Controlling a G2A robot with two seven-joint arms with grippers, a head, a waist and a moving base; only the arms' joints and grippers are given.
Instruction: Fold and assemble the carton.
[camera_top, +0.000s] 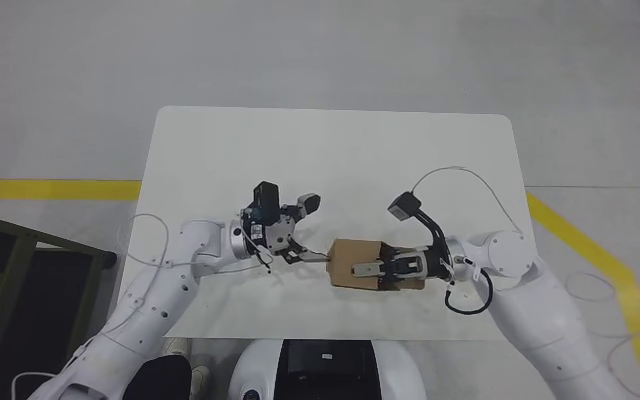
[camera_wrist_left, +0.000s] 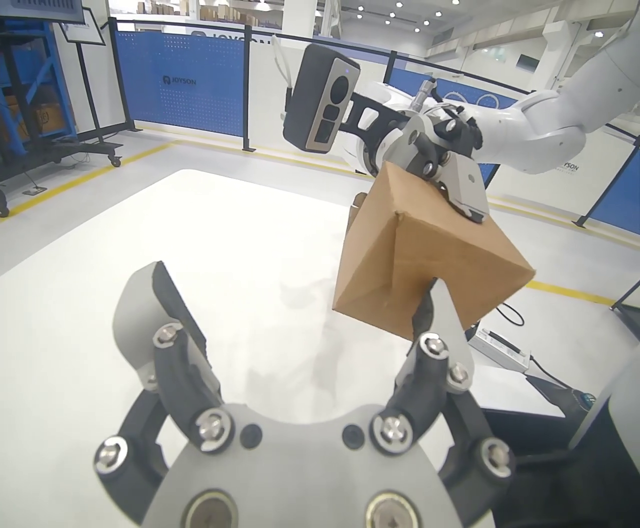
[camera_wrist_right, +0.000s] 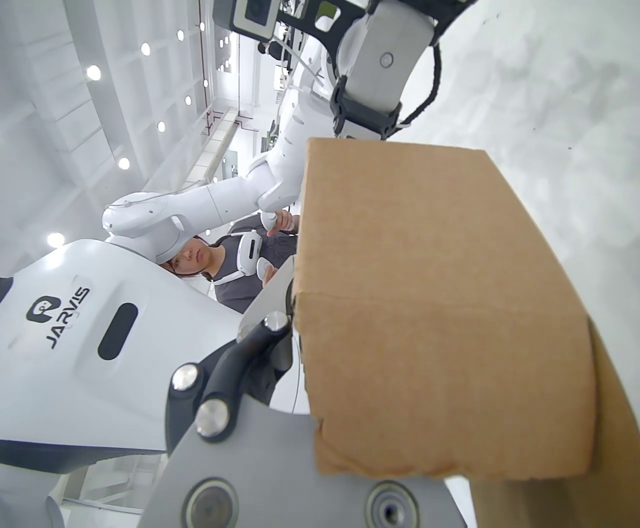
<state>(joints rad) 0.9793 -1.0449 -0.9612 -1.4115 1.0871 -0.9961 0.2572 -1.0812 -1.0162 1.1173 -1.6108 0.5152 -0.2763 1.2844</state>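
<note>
Left claw (camera_wrist_left: 295, 280): released, spread wide, one fingertip (camera_wrist_left: 442, 310) at the lower edge of the carton (camera_wrist_left: 430, 250); cannot tell whether touching.
Right claw (camera_top: 365, 269): clenched on the carton, pinching one wall from the opposite end.
Carton position: brown, already squared into a box, tilted onto a corner, seemingly raised off the desk (camera_top: 330, 150) near its front edge, between the two claws.
Step in hand: probably pressing the end flaps shut.
Doing it well: keep the right grip firm and still. Push with the left fingertip square onto the flap, close to the seam rather than at a corner. Ease in slowly to avoid crushing the wall or twisting the box out of the grip.
Risk: slipping off the flap edge, denting the card.
Surface: white, smooth, rounded at the corners, likely slippery under cardboard.
Room: pale floor with a yellow line (camera_top: 60, 188); farther off, blue partitions (camera_wrist_left: 185, 90) and a brightly lit hall.
</note>
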